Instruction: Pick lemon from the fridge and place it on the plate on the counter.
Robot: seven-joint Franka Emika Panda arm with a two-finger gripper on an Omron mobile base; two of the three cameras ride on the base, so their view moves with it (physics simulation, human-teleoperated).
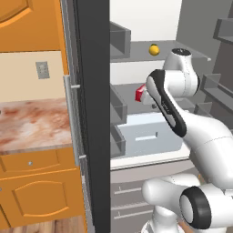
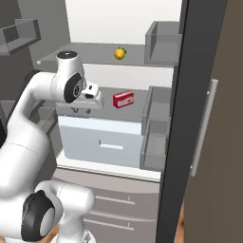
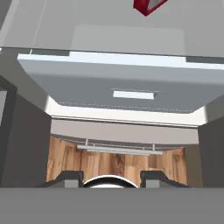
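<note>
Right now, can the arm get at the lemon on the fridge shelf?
Probably yes. The fridge door stands open and the lemon sits alone on the upper shelf with nothing in front of it. The tool hangs lower, over the pale drawer, so it must rise first.

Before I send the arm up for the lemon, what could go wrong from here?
1. The lemon lies on the upper shelf, above the hand; rising straight could strike the shelf edge.
2. The red box stands just beside the hand and could get knocked.
3. The lemon is round and may roll off toward the back if the fingers nudge it.
</note>
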